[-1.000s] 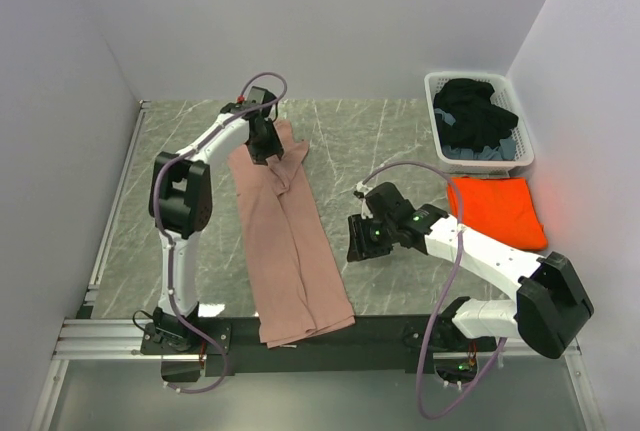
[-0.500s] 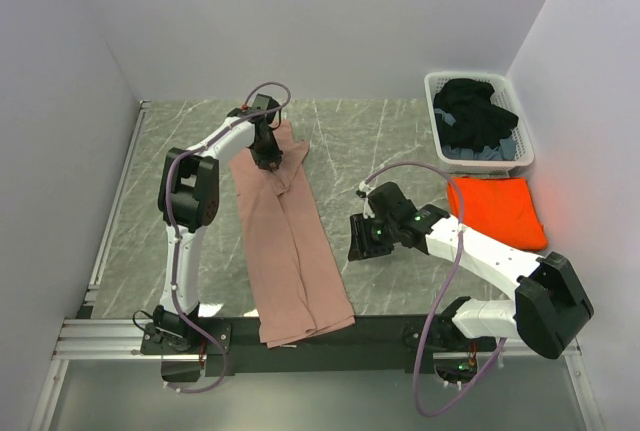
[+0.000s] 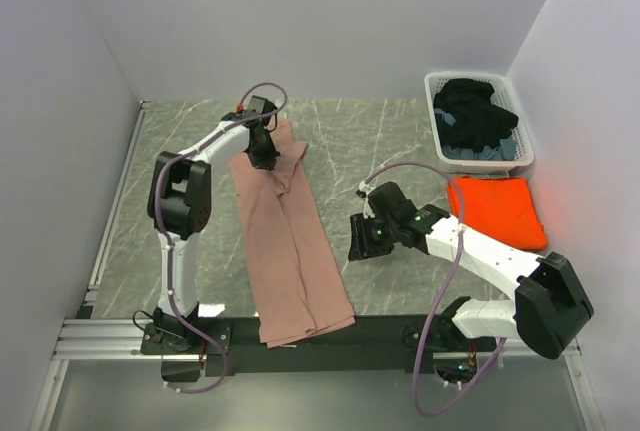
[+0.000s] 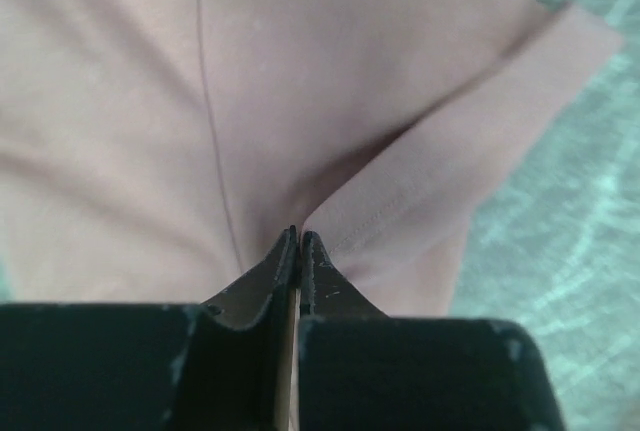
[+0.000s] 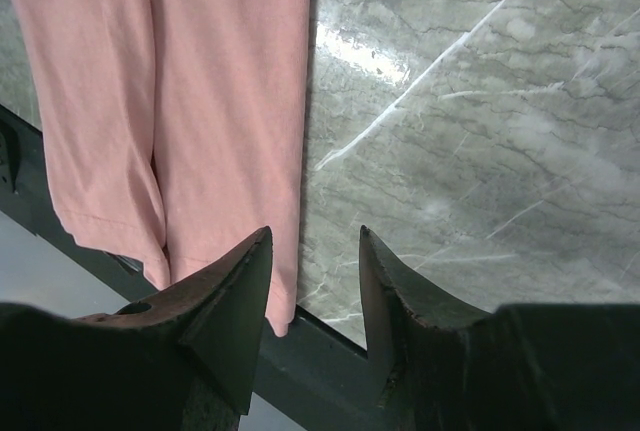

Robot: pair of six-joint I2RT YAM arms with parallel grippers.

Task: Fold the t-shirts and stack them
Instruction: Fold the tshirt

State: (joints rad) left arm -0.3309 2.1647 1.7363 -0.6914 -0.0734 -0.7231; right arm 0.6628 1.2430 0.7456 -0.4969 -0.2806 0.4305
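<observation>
The dusty-pink t-shirt [image 3: 290,241] lies folded into a long narrow strip, running from the far middle of the table to its near edge, where the hem hangs over the black rail. My left gripper [image 3: 262,151] is at the strip's far end. In the left wrist view it [image 4: 299,236] is shut, pinching a fold of the pink cloth [image 4: 300,71]. My right gripper [image 3: 358,238] hovers open to the right of the strip, and in its own view [image 5: 315,236] holds nothing, with the pink hem [image 5: 200,101] just to its left. The orange t-shirt [image 3: 497,209] lies folded at the right.
A white laundry basket [image 3: 468,75] with dark clothes stands at the back right, just beyond the orange t-shirt. The black rail [image 5: 310,371] runs along the table's near edge. Grey walls close in the left, the back and the right.
My left gripper has closed on the far end of the pink t-shirt, and its wrist has shifted slightly. The right arm has not moved.
</observation>
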